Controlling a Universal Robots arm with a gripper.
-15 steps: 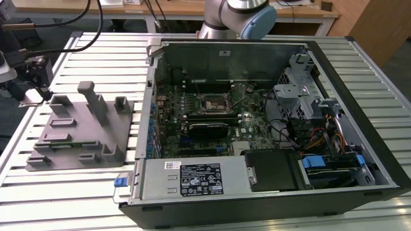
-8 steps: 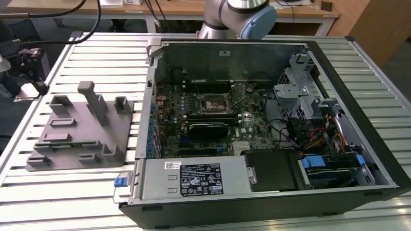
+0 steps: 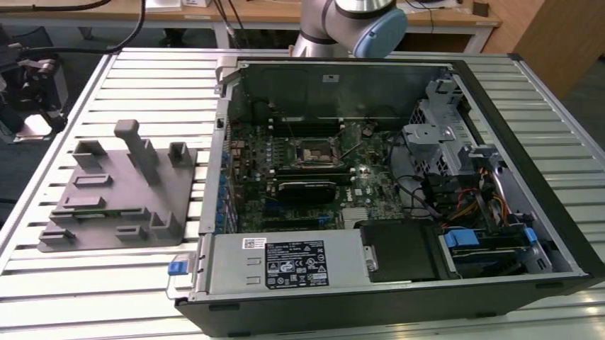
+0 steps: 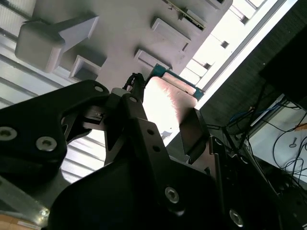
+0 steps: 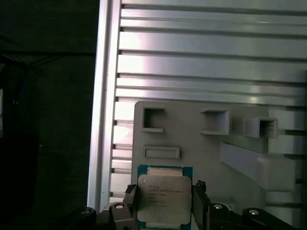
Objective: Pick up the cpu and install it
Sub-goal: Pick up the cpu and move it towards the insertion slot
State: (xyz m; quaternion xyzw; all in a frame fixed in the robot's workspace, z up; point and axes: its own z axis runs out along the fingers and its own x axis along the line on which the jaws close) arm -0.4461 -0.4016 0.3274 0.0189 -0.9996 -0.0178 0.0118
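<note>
I have the jaws clamped on the cpu (image 5: pixel 162 197), one against each side edge, and the gripper (image 5: pixel 164 210) holds it over the grey tray (image 5: pixel 192 153) on the slatted counter (image 5: pixel 201 57). In the exterior view, that tray sits at 9 o'clock from the open computer case (image 3: pixel 529 177).

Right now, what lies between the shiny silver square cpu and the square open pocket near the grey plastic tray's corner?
In the first wrist view, a rectangular moulded frame lies between the cpu and the pocket, part of the tray.
</note>
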